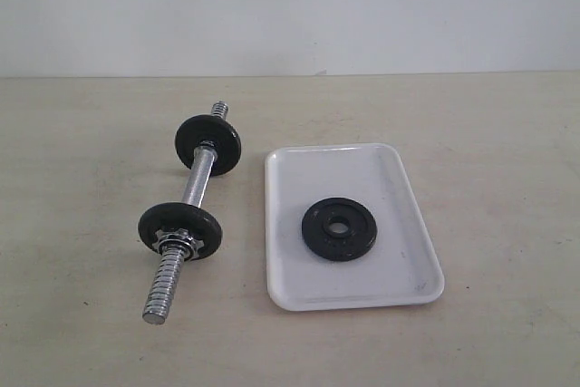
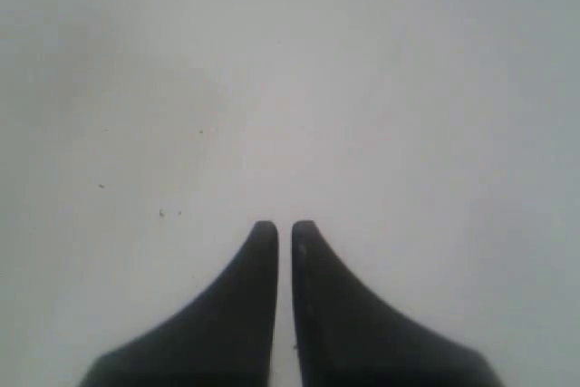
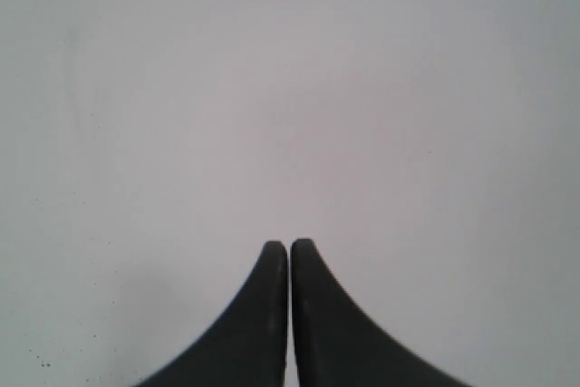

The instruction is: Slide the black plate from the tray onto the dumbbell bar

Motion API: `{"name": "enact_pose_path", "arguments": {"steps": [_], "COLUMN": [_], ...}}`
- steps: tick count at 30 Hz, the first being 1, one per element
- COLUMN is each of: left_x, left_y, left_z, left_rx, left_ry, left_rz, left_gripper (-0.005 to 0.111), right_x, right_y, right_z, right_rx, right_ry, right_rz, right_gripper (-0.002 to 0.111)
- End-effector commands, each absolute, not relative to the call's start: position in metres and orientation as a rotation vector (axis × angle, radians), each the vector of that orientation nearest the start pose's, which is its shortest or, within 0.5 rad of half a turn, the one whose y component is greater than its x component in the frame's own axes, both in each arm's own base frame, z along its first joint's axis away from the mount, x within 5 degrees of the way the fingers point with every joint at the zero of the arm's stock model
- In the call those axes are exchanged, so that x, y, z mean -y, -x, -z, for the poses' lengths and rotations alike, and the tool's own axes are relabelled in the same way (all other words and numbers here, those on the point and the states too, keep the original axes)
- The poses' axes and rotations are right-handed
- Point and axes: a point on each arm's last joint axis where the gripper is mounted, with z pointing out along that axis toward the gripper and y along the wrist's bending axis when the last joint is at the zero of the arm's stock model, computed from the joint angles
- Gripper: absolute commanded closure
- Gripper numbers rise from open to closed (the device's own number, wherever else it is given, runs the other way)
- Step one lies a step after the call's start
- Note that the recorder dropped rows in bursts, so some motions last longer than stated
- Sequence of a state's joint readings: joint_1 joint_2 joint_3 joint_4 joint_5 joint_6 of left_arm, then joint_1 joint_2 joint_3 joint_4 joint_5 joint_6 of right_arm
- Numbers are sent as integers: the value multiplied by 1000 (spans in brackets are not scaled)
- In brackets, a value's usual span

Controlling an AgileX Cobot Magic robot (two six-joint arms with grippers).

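Observation:
The black plate lies flat in the middle of the white tray, its centre hole facing up. Left of the tray, the chrome dumbbell bar lies on the table, running from far to near. It carries a far black disc and a near black disc with a chrome star nut against it. The near threaded end is bare. Neither arm shows in the exterior view. My left gripper is shut and empty over a pale surface. My right gripper is shut and empty too.
The beige table runs back to a pale wall. Both wrist views show only a blank pale surface with a few specks.

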State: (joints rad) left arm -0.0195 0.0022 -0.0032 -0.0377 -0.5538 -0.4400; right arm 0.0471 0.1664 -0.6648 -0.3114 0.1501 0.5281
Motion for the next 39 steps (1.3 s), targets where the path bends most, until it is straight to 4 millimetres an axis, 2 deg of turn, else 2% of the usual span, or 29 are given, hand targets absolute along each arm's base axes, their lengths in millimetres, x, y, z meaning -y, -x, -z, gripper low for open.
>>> {"name": "enact_pose_path", "arguments": {"steps": [1, 4, 28, 33, 39], "left_x": [-1, -1, -1, -1, 0], "left_y": [-36, -36, -36, -40, -40], "left_z": [-263, -263, -262, -258, -258], "left_rx": [-870, -872, -879, -943, -938], "left_ry": [225, 202, 196, 206, 228], "left_rz": [464, 416, 401, 396, 456], "left_gripper": [102, 102, 102, 102, 102], "right_x": [4, 4, 4, 4, 3], "right_y": [-8, -8, -8, -8, -7], "right_z": [-405, -405, -405, -405, -407], "right_rx": [-1122, -1122, -1123, -1123, -1097], "right_ry": [-137, -137, -127, -127, -122], "right_rz": [-200, -200, -184, -184, -198], "right_gripper": [108, 108, 108, 108, 108]}}
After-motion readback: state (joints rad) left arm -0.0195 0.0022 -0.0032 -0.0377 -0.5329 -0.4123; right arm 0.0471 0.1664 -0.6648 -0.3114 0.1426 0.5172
